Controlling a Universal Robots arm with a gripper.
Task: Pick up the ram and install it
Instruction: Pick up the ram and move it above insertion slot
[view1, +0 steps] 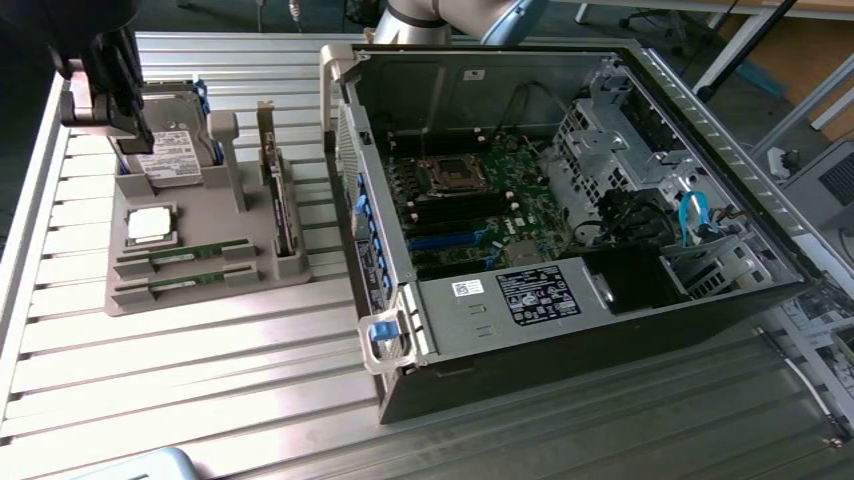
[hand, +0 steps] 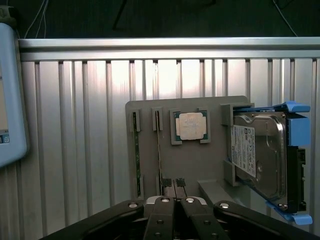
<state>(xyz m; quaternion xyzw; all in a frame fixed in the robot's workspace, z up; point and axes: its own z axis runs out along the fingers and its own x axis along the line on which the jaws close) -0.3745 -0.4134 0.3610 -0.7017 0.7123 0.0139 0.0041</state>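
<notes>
Clenched, empty fingers (hand: 165, 212) are in full view above the tray; the ram (view1: 180, 256) is seen slotted in the tray (view1: 214, 302), at the exterior view's nine o'clock from the computer case (view1: 534, 295).

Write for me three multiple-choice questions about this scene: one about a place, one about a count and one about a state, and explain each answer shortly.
1. Where does the grey holder stand relative to the computer case?
A. inside it
B. at its left in the exterior view
C. on top of it

2. How many ram sticks lie in the holder?
A. one
B. two
C. four

3. How is the gripper?
A. open wide
B. shut on a ram stick
C. shut, holding nothing

Answers:
1 B: the holder sits outside the case, beside it.
2 B: two green sticks lie in parallel slots.
3 C: the fingers meet with nothing between them.
</notes>
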